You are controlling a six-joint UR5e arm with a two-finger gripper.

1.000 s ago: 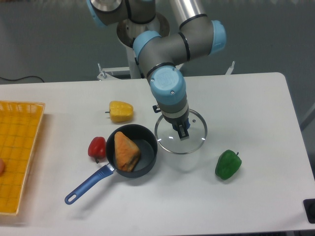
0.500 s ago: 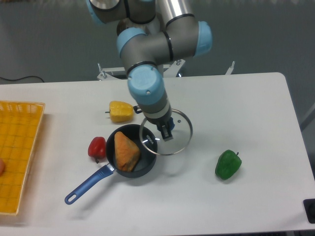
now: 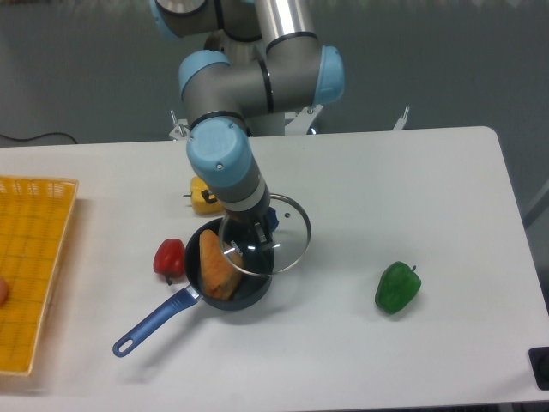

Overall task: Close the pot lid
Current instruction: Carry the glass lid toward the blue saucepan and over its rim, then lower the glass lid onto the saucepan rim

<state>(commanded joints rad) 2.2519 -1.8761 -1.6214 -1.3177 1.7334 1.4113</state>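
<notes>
The pot (image 3: pixel 225 294) is a small dark saucepan with a long blue handle (image 3: pixel 153 322), sitting left of the table's middle. An orange wedge of food (image 3: pixel 216 266) lies inside it. The pot lid (image 3: pixel 287 230), clear glass with a metal rim, hangs tilted in the air, overlapping the pot's right half and jutting past its right rim. My gripper (image 3: pixel 262 228) is shut on the lid's blue centre knob, which my fingers mostly hide.
A yellow pepper (image 3: pixel 203 196) lies just behind the pot, partly hidden by my arm. A red pepper (image 3: pixel 169 257) sits at the pot's left side, a green pepper (image 3: pixel 397 287) to the right. A yellow basket (image 3: pixel 30 266) lies at the left table edge.
My arm has carried the lid leftward, from over the bare table right of the pot to a spot overlapping the pot's right half. The pot and peppers stayed put.
</notes>
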